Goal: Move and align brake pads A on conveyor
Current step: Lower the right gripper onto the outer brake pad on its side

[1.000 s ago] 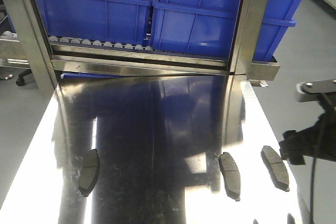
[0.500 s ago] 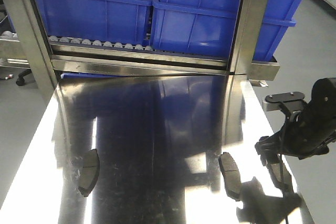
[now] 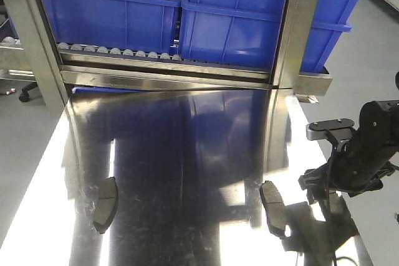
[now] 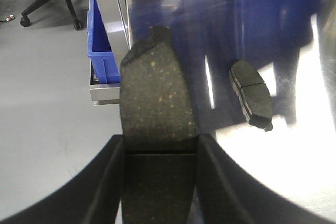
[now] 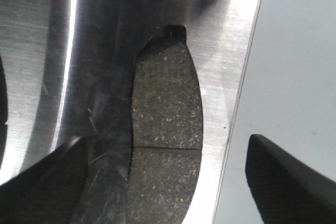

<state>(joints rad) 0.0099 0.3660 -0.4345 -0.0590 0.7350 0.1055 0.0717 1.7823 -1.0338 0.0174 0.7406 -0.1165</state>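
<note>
On the tabletop's right rim: the edge pad [image 5: 168, 103] lies flat on the shiny steel with its friction face up. Its groove runs across the middle, and one long side is just beside the drop to the floor.
Right claw [image 5: 165, 148]: the fingers stand apart, one on each side of the edge pad and clear of it. The front view shows this arm low over that corner.
Left claw [image 4: 161, 142]: clamped on the held pad [image 4: 157, 93], which is gripped across its width. It hangs off the steel, with the floor and the tabletop's rim behind it.
Other pads: the middle pad [image 3: 273, 207] and the far-left pad [image 3: 106, 204] lie flat on the tabletop [image 3: 187, 154], well apart from each other. The left wrist view shows a lying pad [image 4: 252, 94] on the steel, and I cannot tell which of these it is.
Conveyor: not in view, and no pad rests on it.
Backdrop: a roller rack [image 3: 124, 51] with blue bins [image 3: 237, 17] stands beyond the tabletop.
Step in hand: pick-up, by my reading. One pad is already secured and the right arm is poised to take a second.
Next move: the right claw likely needs to sink until its fingers flank the pad's thin edges, then close across the narrow width and lift straight up. The steel looks slick and the rim is close, so a glancing finger could push the pad over. Both pads must then go to the belt and be laid in line.
</note>
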